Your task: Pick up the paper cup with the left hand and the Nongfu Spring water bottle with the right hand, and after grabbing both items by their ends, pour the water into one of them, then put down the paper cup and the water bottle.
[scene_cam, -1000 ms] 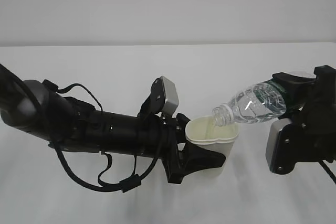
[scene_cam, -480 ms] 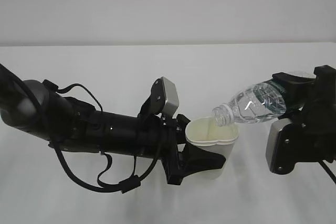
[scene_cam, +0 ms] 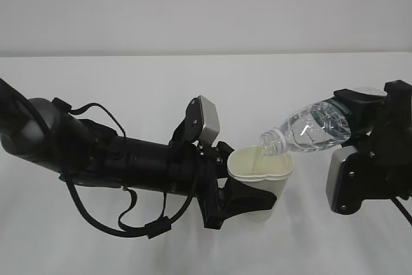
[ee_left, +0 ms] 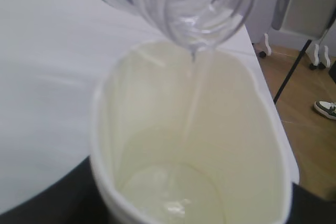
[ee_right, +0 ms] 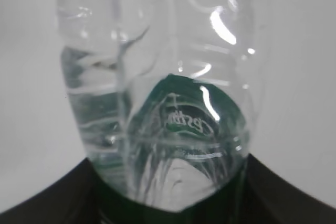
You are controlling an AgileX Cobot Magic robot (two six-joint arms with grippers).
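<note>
Pouring is under way: the right gripper (scene_cam: 368, 115), clamped on the tilted clear ribbed plastic bottle (scene_cam: 313, 126), streams water (ee_left: 193, 109) into the small white paper cup (scene_cam: 262, 181) gripped by the left gripper (scene_cam: 239, 192) just above the worktop (scene_cam: 193, 75); next, I judge, righting the bottle.

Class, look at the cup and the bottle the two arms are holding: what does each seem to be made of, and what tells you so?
The paper cup: probably paper, matte white outside, pale cream inside, with a rolled rim squeezed out of round. The water bottle: looks like thin clear plastic, glossy; ribs and bright glints show, with a dark green label band.
</note>
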